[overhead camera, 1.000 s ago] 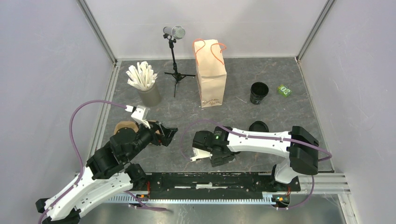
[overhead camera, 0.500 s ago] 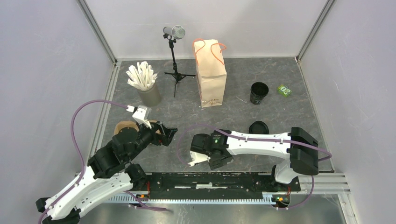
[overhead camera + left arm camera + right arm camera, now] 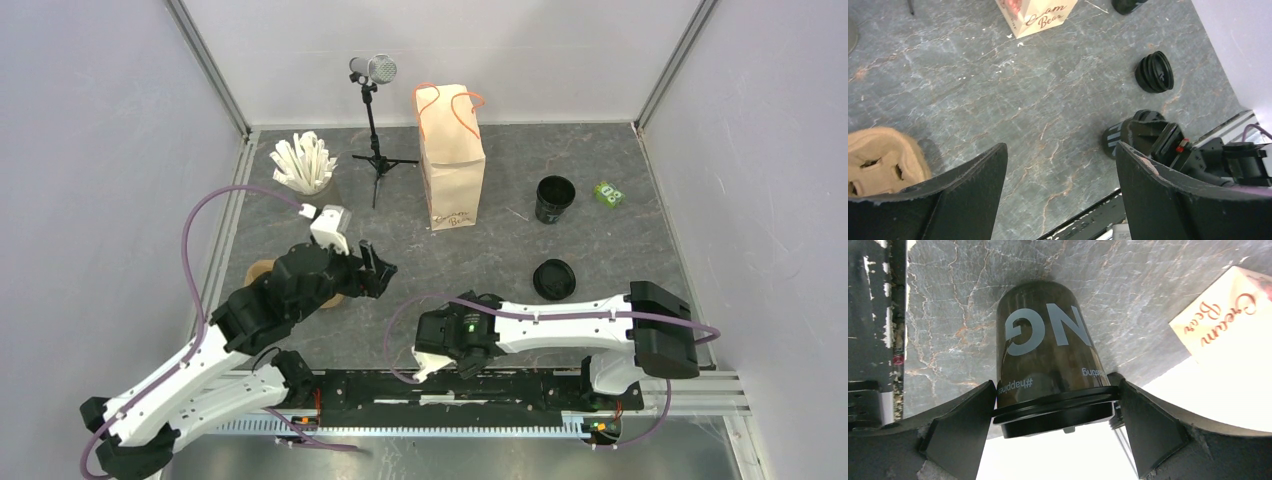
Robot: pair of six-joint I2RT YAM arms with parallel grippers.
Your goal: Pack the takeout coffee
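Glossy tapered black cup [image 3: 1045, 355], round lid [image 3: 1058, 412]

At the back of the grey marbled table [image 3: 500, 250], upright: 1 brown paper bag [image 3: 452, 160] with orange handles. Just left of it, 1 microphone on a tripod [image 3: 373, 110]. Farther left, 1 cup of white sticks [image 3: 303, 163]. Far right, 1 small green packet [image 3: 607, 193]. Near left, 1 tan cardboard piece [image 3: 878, 157], partly hidden.

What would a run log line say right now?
right gripper: open, at small lidded black disposable cup | left gripper: open, empty | tall brown paper bag: upright, far side
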